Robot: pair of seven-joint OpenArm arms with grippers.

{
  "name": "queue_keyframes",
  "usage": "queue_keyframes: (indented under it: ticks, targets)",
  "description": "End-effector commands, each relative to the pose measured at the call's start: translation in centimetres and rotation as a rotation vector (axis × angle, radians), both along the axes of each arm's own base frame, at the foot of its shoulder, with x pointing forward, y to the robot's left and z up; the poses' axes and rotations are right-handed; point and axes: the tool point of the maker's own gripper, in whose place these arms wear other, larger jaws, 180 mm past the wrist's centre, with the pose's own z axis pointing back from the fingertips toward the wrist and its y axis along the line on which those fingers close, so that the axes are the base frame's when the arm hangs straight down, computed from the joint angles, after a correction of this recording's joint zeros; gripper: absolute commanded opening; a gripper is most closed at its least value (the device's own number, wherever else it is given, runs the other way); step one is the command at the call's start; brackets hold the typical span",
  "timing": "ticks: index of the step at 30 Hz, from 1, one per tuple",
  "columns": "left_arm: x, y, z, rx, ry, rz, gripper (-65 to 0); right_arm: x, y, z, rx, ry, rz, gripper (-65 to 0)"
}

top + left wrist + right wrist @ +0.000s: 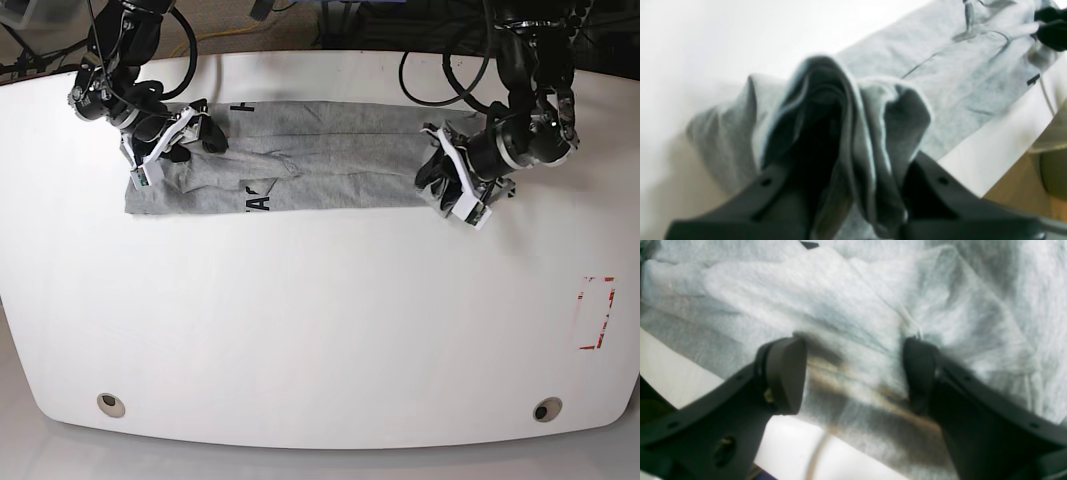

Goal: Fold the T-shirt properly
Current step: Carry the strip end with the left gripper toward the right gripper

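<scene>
The left end effector (840,186) clamps the T-shirt (320,165) edge, seemingly to fold it; the right end effector (853,373) hangs apart over cloth

Base view overhead; wrist views close on T-shirt (300,160).

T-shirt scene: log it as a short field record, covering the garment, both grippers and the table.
garment: T-shirt, grey, folded into a long band across the table's far half
lettering: black print showing at the band's near edge
left gripper: shut on a bunched end of the T-shirt
right gripper: open, jaws straddling the cloth
surface: white table
</scene>
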Motion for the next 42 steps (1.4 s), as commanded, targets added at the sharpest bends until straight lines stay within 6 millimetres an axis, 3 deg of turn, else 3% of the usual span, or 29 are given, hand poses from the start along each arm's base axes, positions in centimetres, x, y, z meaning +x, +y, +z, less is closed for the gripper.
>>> queue_keyframes:
  ticks: [1,8,12,22,28,34,42]
  targets:
    - [0.6,-1.5,1.5,-0.039,-0.053,-0.036,-62.6,-1.2,0.1,-1.0,-0.025,0.068,0.017,-21.9]
    - [-0.2,-5.5,1.4,-0.092,-0.023,-0.102,-62.6,-1.2,0.2,-1.0,-0.025,0.069,0.017,-21.9]
    - [0.0,-6.1,1.5,-0.086,-0.028,-0.122,-62.2,-1.2,0.2,-1.0,-0.023,0.069,0.016,-21.9]
    - [1.5,-7.4,1.0,-0.059,-0.03,-0.101,-47.6,-1.2,0.3,-1.0,-0.022,0.069,0.016,-21.9]
    - [0.0,-10.8,0.9,-0.064,-0.022,-0.218,-38.1,-1.2,0.3,-1.0,-0.022,0.067,0.016,-21.9]
    - [-0.1,-12.5,2.8,-0.074,-0.056,-0.231,-28.1,-1.1,0.3,-1.0,-0.022,0.066,0.016,-21.9]
    - [0.7,-12.9,5.6,-0.103,-0.104,-0.168,-26.9,-1.1,0.2,-1.0,-0.023,0.066,0.016,-22.0]
